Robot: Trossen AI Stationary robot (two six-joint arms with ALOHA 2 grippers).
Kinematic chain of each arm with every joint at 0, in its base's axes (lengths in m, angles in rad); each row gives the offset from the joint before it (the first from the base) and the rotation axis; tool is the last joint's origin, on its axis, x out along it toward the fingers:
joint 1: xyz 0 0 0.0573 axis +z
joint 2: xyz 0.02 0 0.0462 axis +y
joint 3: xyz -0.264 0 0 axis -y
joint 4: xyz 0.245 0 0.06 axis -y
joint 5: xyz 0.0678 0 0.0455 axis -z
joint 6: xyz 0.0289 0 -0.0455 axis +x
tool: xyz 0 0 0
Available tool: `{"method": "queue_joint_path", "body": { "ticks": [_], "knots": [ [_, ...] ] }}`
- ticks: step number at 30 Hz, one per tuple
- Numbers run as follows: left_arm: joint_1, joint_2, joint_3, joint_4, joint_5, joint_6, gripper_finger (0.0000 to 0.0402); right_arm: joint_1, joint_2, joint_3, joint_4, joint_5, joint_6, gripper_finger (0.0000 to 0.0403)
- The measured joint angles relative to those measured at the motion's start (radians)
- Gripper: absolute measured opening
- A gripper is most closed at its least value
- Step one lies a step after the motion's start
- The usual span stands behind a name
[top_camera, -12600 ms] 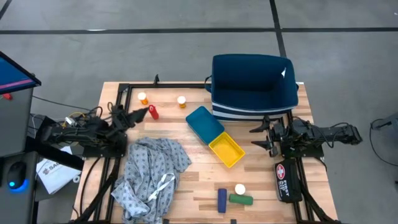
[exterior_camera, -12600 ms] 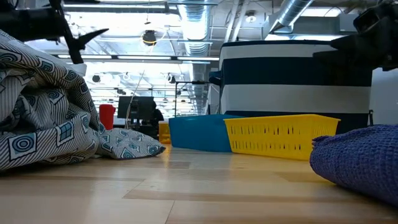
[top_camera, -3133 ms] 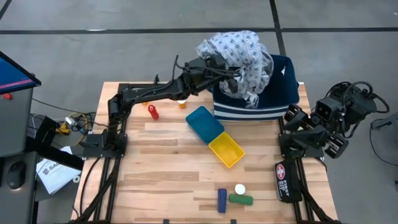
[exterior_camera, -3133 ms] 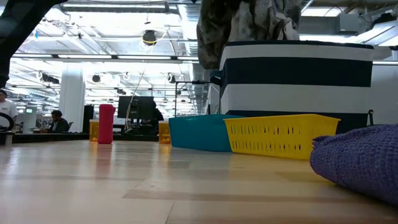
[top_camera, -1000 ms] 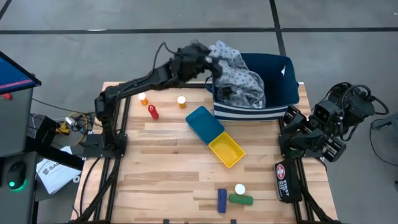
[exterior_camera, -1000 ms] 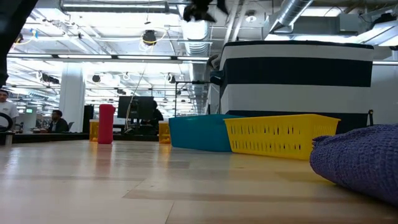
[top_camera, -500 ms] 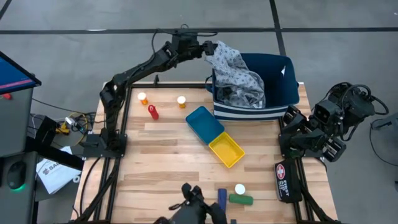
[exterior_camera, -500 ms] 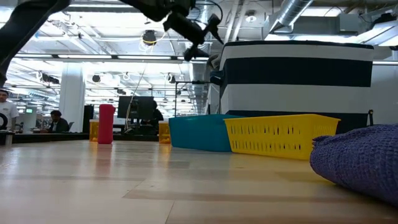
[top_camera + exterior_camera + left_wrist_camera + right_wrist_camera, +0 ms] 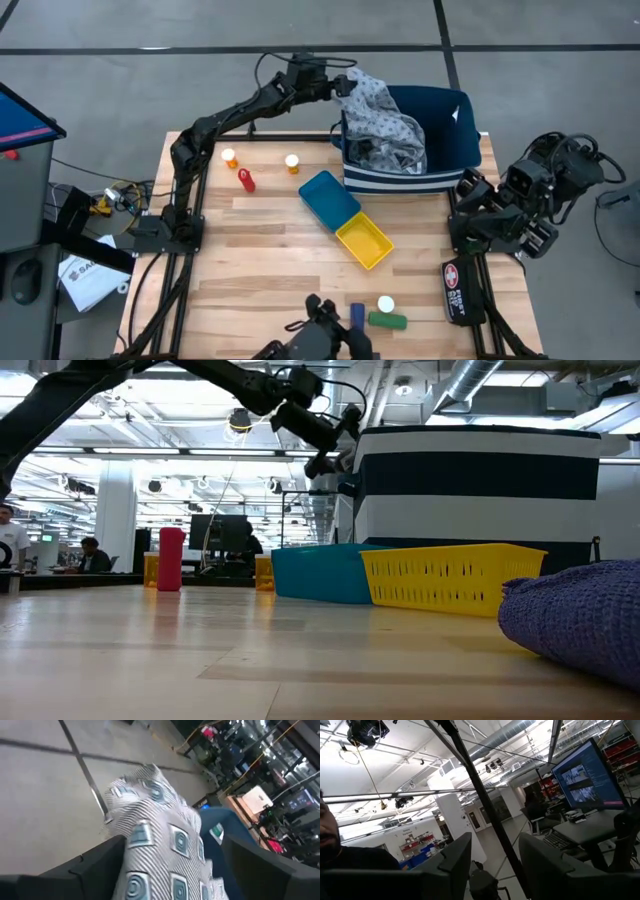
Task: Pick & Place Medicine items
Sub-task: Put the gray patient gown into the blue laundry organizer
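**Left arm stretched to the far edge, right arm folded at the side**

The left arm rises from its base at nine o'clock and reaches long toward twelve o'clock, beyond the table's far edge. Its left gripper (image 9: 335, 84) hangs high, fingers (image 9: 95, 865) spread wide apart, holding nothing. The right arm sits folded at three o'clock, off the table's side, its right gripper (image 9: 495, 855) tilted upward, fingers partly open.

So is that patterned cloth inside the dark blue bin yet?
Mostly in: the cloth fills the bin's left half, with one corner draped over its rim.
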Motion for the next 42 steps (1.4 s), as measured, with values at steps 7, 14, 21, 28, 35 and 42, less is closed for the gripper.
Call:
{"method": "queue_joint_path", "body": {
  "ticks": [7, 14, 21, 28, 35, 42],
  "knots": [
    [-0.016, -0.036, 0.001, 0.091, -0.011, 0.053, 0.0234, -0.002, -0.004, 0.0, -0.001, 0.0, 0.0, 0.0162],
    [-0.046, -0.032, -0.001, 0.063, 0.069, 0.03, 0.0092, -0.002, -0.004, 0.0, -0.001, 0.0, -0.019, 0.0162],
    [-0.077, -0.053, -0.001, 0.11, 0.023, 0.154, 0.0021, 0.001, -0.005, 0.0, -0.001, 0.0, -0.022, 0.0162],
    [-0.047, -0.111, 0.001, 0.039, -0.141, 0.237, 0.0129, 0.001, 0.003, 0.0, -0.002, -0.001, -0.019, 0.0162],
    [-0.042, -0.069, -0.001, -0.043, -0.175, 0.312, 0.0244, 0.001, -0.007, -0.001, 0.001, -0.003, -0.019, 0.0162],
    [-0.036, -0.071, -0.023, -0.064, -0.202, 0.337, 0.0258, 0.001, -0.012, -0.001, 0.006, -0.003, -0.032, 0.0162]
  ]
}}
